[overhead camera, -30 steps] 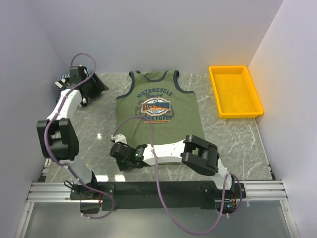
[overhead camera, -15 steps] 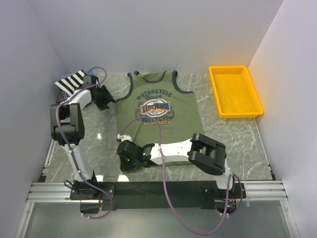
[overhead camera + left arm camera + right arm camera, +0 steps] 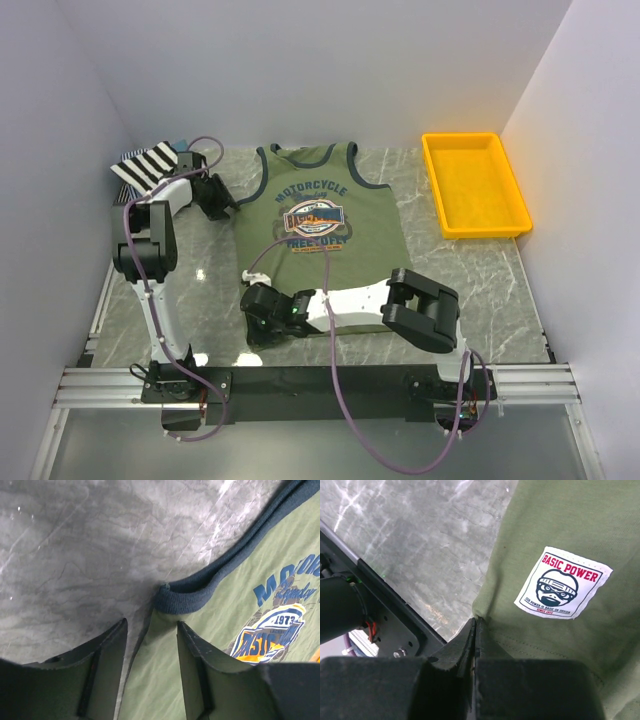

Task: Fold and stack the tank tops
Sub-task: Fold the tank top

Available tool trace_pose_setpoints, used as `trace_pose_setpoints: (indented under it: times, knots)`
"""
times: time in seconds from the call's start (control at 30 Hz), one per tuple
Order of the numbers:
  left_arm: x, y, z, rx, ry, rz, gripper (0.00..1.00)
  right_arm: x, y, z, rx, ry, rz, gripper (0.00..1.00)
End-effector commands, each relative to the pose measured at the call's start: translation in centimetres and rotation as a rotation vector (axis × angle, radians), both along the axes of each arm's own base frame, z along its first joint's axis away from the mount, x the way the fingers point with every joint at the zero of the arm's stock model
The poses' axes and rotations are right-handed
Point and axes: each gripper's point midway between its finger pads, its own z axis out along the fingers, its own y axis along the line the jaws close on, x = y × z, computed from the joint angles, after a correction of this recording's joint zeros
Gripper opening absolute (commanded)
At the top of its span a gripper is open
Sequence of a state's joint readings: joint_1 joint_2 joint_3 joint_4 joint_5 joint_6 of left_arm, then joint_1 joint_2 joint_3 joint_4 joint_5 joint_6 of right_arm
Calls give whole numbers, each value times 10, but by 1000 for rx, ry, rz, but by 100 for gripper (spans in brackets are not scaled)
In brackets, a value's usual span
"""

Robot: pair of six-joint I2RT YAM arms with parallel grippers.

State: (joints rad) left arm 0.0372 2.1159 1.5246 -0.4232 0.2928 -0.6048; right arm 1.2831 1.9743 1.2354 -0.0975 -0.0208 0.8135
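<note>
The olive-green tank top [image 3: 322,225] lies flat mid-table, print up, navy trim at its neck and armholes. My left gripper [image 3: 220,196] stands open at its left side. In the left wrist view the gripper [image 3: 150,630] straddles the shirt's side edge [image 3: 165,670] just below the navy armhole trim [image 3: 187,597], with cloth in the gap. My right gripper [image 3: 262,318] is shut on the near-left hem corner; in the right wrist view the gripper [image 3: 476,625] pinches the olive cloth [image 3: 560,525] beside a white patch [image 3: 562,582]. A black-and-white striped tank top [image 3: 148,165] lies at the back left.
A yellow plastic tray [image 3: 510,190] stands at the back right. White walls close in the marble table [image 3: 480,290] on three sides. The black base rail [image 3: 320,385] runs along the near edge, just in front of the right gripper.
The left arm has come down to the olive top's left armhole, uncovering more of the striped top, and its jaws have narrowed. The right gripper has drawn the hem corner slightly nearer.
</note>
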Motion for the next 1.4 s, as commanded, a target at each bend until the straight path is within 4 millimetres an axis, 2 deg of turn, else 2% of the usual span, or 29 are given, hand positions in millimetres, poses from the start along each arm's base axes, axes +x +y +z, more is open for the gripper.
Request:
trace_pose_setpoints:
  times: [0.0, 0.1, 0.2, 0.4, 0.43, 0.6, 0.63, 0.8, 0.9, 1.03, 1.17, 1.27, 1.3, 1.37]
  knots:
    - [12, 0, 1, 19, -31, -19, 50, 3, 5, 39, 88, -13, -9, 0]
    - [11, 1, -3, 27, -21, -13, 47, 4, 7, 46, 96, -13, -5, 0]
    - [12, 1, -7, 37, -14, -11, 39, 5, 10, 52, 109, -7, -2, 0]
    - [17, 3, -7, 41, -16, 3, 9, 6, 17, 61, 118, -4, 8, 0]
    - [20, 2, -5, 42, -25, 4, 1, 7, 19, 63, 122, -6, 14, 0]
    - [25, 13, 15, 82, -61, 57, 1, 6, 24, 69, 123, -4, 31, 0]
    - [26, 20, 21, 109, -72, 83, 1, 6, 29, 76, 137, -6, 35, 0]
    - [27, 45, 47, 135, -108, 170, 1, 2, 38, 88, 145, -11, 65, 0]
    - [25, 60, 55, 170, -110, 209, 1, -3, 44, 96, 156, -13, 83, 0]
    - [19, 73, 63, 203, -117, 237, 1, -14, 54, 96, 157, 14, 117, 0]
    - [19, 73, 69, 199, -136, 232, 1, -21, 58, 99, 179, 39, 124, 0]
    - [24, 62, 78, 197, -161, 211, 1, -17, 51, 101, 197, 44, 90, 0]
    - [24, 53, 76, 202, -153, 189, 1, -15, 45, 93, 189, 51, 75, 0]
    - [30, 42, 81, 205, -166, 170, 1, -11, 39, 99, 211, 59, 43, 0]
